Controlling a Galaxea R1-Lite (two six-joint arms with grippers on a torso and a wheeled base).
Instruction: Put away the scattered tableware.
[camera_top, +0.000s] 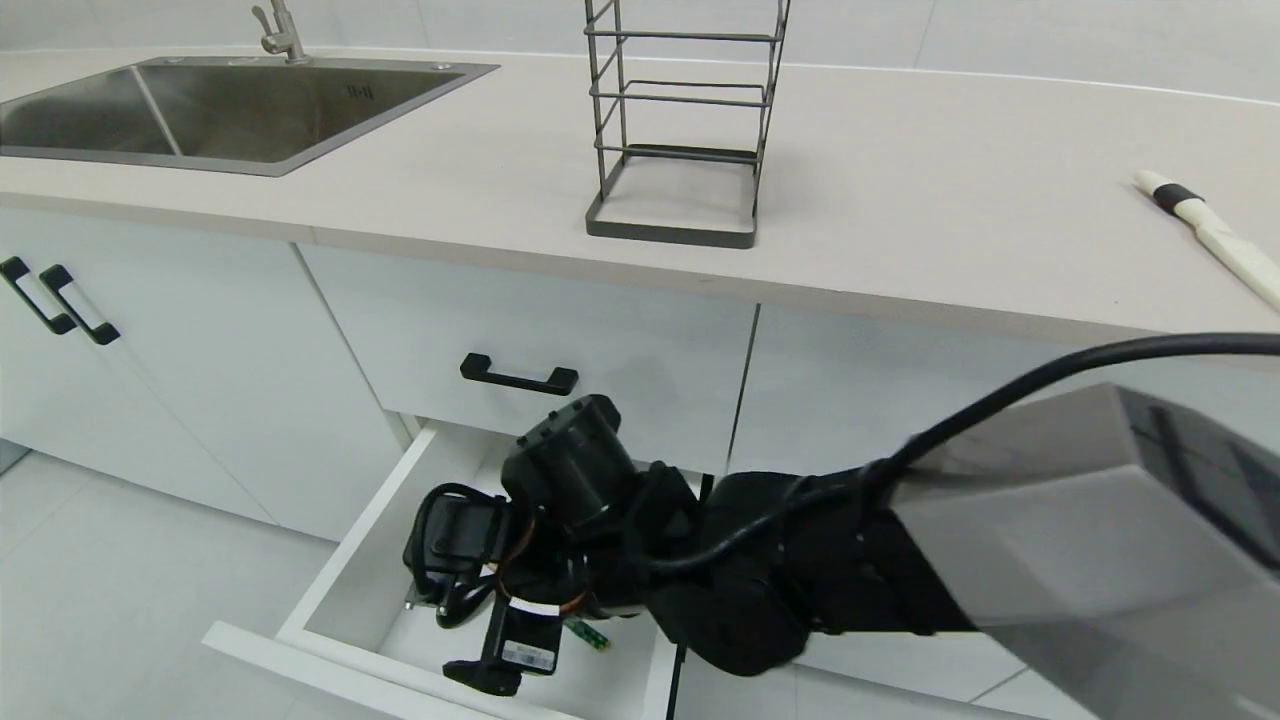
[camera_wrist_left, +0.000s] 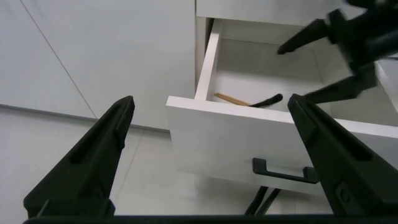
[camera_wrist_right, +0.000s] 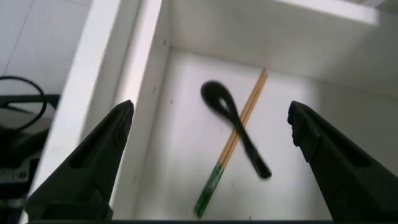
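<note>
The lower drawer (camera_top: 340, 540) stands pulled out below the counter. On its white floor lie a black spoon (camera_wrist_right: 217, 99) and a pair of wooden chopsticks (camera_wrist_right: 255, 93) with green ends, the spoon handle crossing over them. My right gripper (camera_wrist_right: 210, 107) hangs open just above them, with nothing between its fingers; in the head view it (camera_top: 500, 650) sits inside the drawer. My left gripper (camera_wrist_left: 210, 102) is open and empty, low in front of the drawer front (camera_wrist_left: 249, 143). From there the chopsticks (camera_wrist_left: 231, 99) and spoon (camera_wrist_left: 267, 100) show over the rim.
A white knife (camera_top: 1215, 235) with a black band lies at the counter's right edge. A grey wire rack (camera_top: 680, 130) stands mid-counter and a steel sink (camera_top: 220, 100) is at the far left. The drawer above has a black handle (camera_top: 518, 377).
</note>
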